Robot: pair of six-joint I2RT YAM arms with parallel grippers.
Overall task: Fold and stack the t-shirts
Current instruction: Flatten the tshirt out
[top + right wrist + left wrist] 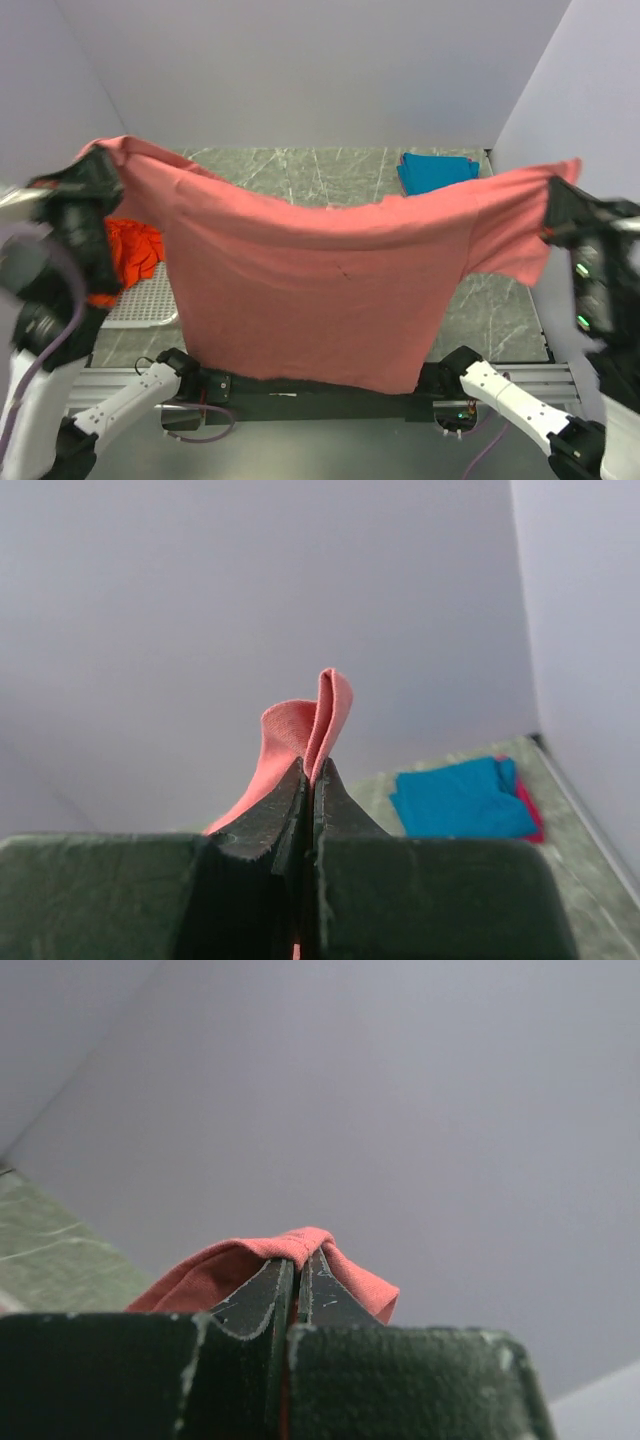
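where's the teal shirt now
In the top view the folded teal-blue cloth t-shirt lies at the far right corner of the green marbled table, behind the held-up salmon-red cloth t-shirt; the right wrist view shows magenta cloth under it.

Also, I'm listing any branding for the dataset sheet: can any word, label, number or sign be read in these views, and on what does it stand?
None can be read.
The salmon-red t-shirt, held up between the left gripper and the right gripper, is plain: no print, no visible tag, only a tiny dark speck that is not lettering.
The folded teal-blue t-shirt and the orange t-shirt show no markings either.
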